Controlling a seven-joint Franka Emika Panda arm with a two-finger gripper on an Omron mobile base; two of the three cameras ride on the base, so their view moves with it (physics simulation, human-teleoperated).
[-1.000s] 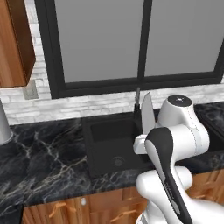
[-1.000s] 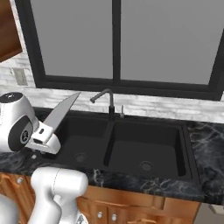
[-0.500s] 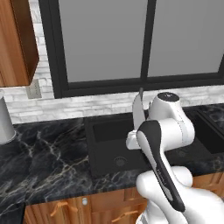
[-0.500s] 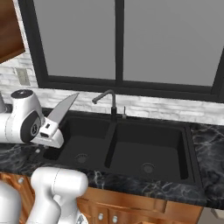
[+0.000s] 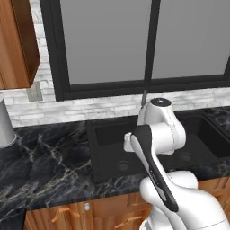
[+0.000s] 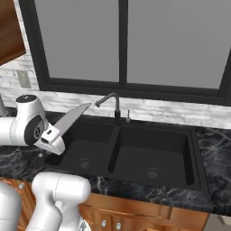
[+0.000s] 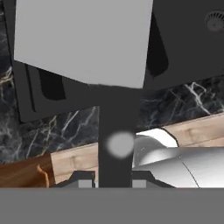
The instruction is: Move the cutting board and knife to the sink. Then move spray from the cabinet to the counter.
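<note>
One knife (image 6: 71, 120) in play here, and it's riding in the gripper (image 6: 50, 139), jaws pinched tight on the dark handle, pale blade slanting up and away toward the faucet (image 6: 109, 103). Starting at the left of the right base view: the arm's white wrist sits over the black marble counter (image 6: 18, 158), right at the sink's near-left corner. The blade's tip reaches out above the left basin (image 6: 85, 146), but the handle end looks to hang above the rim rather than over open basin, as far as I can judge from this angle.

Moving right, the divider, then the right basin (image 6: 153, 153), both bare. No cutting board visible in either one, so I can't say where it stands.

In the hand view the handle (image 7: 116, 131) runs straight up between the fingertips, blade (image 7: 83, 39) broad and flat ahead, the sink's dark floor beyond it and counter edge below.

How to play this well: carry the hand further out over the left basin so the whole knife clears the rim, tip the blade down toward level, and lower close to the floor before letting go. Release from this height with the blade pitched up and it would likely clatter or bounce off the edge. Mind the faucet on the way across.
</note>
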